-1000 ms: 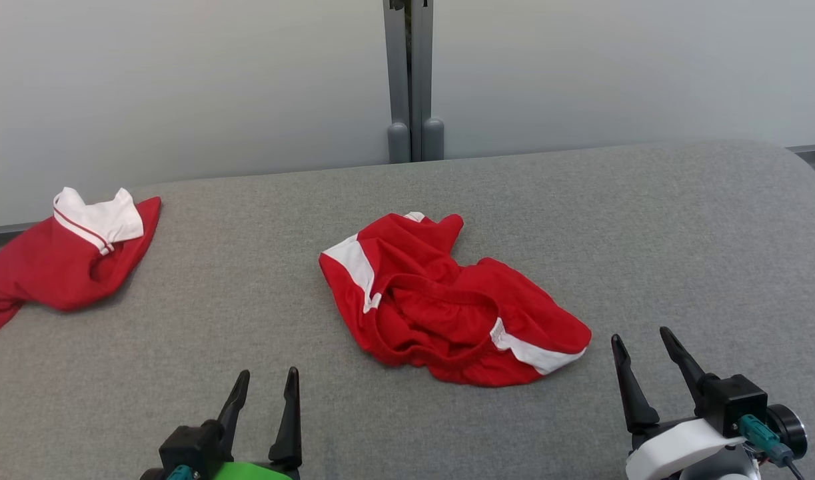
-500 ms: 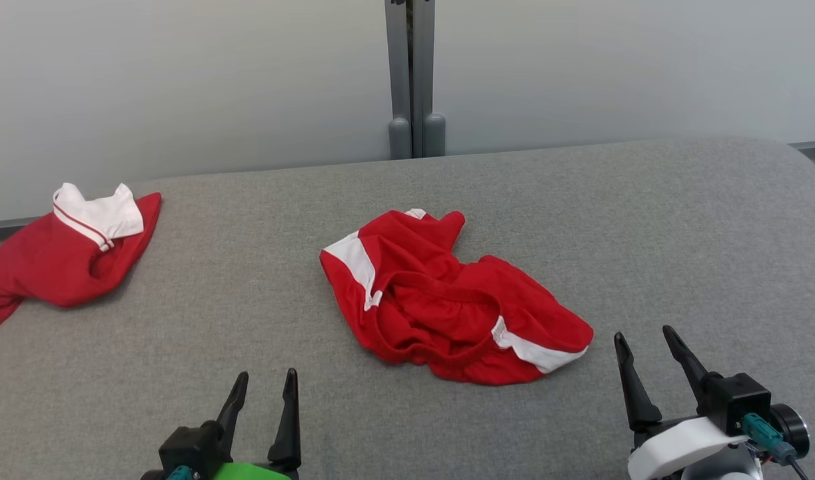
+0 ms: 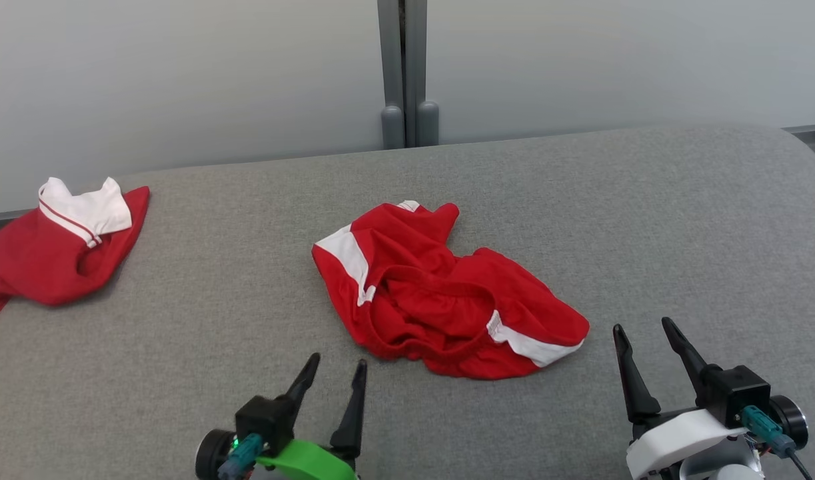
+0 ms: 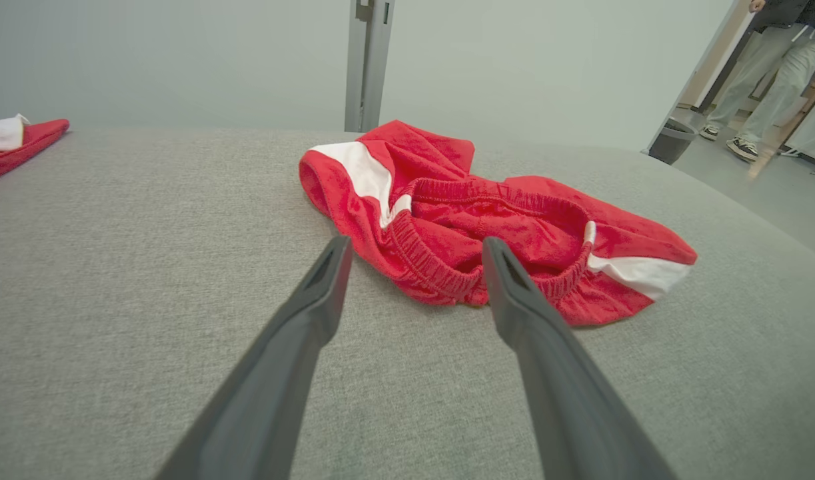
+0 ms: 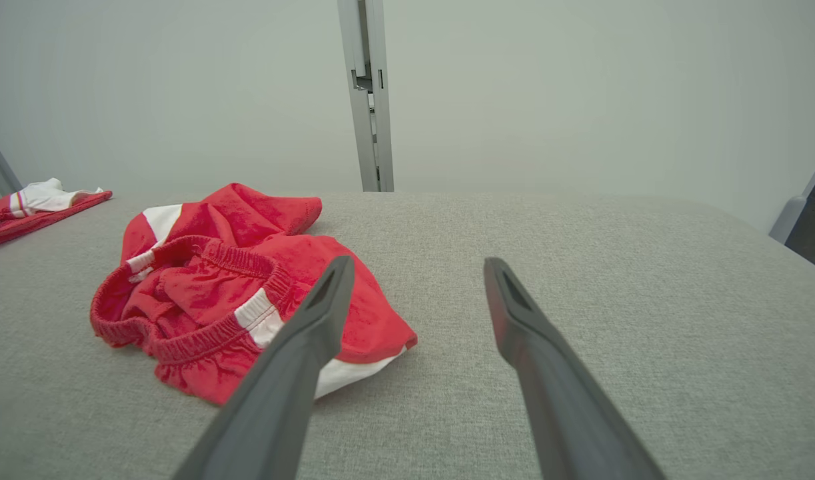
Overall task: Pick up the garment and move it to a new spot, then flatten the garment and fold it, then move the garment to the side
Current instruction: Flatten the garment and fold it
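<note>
The garment point(image 3: 440, 293) is a crumpled pair of red shorts with white side panels and an elastic waistband, lying mid-table on the grey surface point(image 3: 647, 220). My left gripper point(image 3: 337, 363) stands open just in front of the shorts' near-left edge, empty. In the left wrist view the garment point(image 4: 487, 213) lies right beyond the open fingertips of the left gripper point(image 4: 414, 250). My right gripper point(image 3: 640, 327) is open and empty, to the right of the shorts' white-trimmed leg end. In the right wrist view the garment point(image 5: 227, 287) lies left of the right gripper point(image 5: 417, 267).
A second red garment with a white collar point(image 3: 60, 247) lies at the table's far left edge. A grey post point(image 3: 402, 73) stands against the pale wall behind. A person's legs point(image 4: 760, 73) and a dark bin point(image 4: 670, 137) show past the table's right side.
My left gripper has moved right and forward toward the shorts. The head camera has shifted a little, so everything sits slightly higher and to the left. The right gripper has held still.
</note>
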Controlling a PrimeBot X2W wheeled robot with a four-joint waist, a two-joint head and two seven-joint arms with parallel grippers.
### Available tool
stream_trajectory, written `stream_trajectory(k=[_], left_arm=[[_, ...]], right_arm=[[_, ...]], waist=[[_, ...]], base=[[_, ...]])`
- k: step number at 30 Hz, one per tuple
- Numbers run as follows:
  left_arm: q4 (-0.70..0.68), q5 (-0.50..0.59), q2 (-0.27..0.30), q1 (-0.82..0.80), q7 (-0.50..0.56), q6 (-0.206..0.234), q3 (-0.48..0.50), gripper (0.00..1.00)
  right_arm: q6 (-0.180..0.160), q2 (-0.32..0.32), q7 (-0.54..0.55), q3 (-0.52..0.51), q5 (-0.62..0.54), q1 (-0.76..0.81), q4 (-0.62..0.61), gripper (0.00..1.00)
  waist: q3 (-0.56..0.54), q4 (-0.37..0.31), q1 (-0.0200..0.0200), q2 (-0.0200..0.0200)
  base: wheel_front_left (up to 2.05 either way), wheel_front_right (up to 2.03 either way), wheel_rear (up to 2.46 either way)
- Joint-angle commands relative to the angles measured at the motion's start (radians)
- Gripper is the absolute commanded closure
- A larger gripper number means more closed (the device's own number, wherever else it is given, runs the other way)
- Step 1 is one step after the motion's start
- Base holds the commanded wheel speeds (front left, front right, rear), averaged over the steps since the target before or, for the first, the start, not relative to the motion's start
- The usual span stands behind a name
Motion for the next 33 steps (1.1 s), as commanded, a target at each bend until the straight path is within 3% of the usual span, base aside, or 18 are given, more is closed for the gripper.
stream_trajectory(k=[1, 8, 12, 21, 31, 32, 33], left_arm=[[0.022, 0.003, 0.001, -0.042, 0.0, -0.005, -0.034, 0.0], [0.147, -0.09, 0.003, -0.244, 0.034, -0.008, -0.299, 0.0], [0.218, -0.145, 0.003, -0.356, 0.041, -0.008, -0.399, 0.0], [0.384, -0.246, 0.003, -0.532, 0.035, -0.008, -0.526, 0.0], [0.498, -0.364, 0.003, -0.627, 0.041, -0.008, -0.64, 0.0], [0.502, -0.376, 0.003, -0.632, 0.041, -0.008, -0.652, 0.04], [0.505, -0.385, 0.003, -0.636, 0.042, -0.008, -0.66, 0.3]], right_arm=[[-0.001, -0.004, 0.0, -0.002, -0.004, -0.008, 0.002, 0.0], [-0.001, -0.004, 0.0, 0.008, -0.007, -0.029, 0.004, 0.0], [-0.001, -0.004, 0.0, 0.017, 0.001, -0.06, -0.004, 0.0], [-0.001, -0.004, 0.0, 0.029, 0.016, -0.109, -0.013, 0.0], [-0.001, -0.004, 0.0, 0.038, 0.045, -0.134, -0.012, 0.0], [-0.001, -0.004, 0.0, 0.038, 0.047, -0.135, -0.012, 0.0], [-0.001, -0.004, 0.0, 0.037, 0.047, -0.136, -0.012, 0.0]], waist=[[0.011, -0.015, 0.0, 0.0], [0.05, -0.08, 0.0, 0.0], [0.096, -0.13, 0.0, 0.0], [0.192, -0.226, 0.0, 0.0], [0.238, -0.264, 0.0, 0.0], [0.239, -0.264, 0.0, 0.0], [0.239, -0.264, 0.0, 0.0]], base=[[0.0, 0.0, 0.0], [0.0, 0.0, 0.0], [0.0, 0.0, 0.0], [0.0, 0.0, 0.0], [0.0, 0.0, 0.0], [0.0, 0.0, 0.0], [0.0, 0.0, 0.0]])
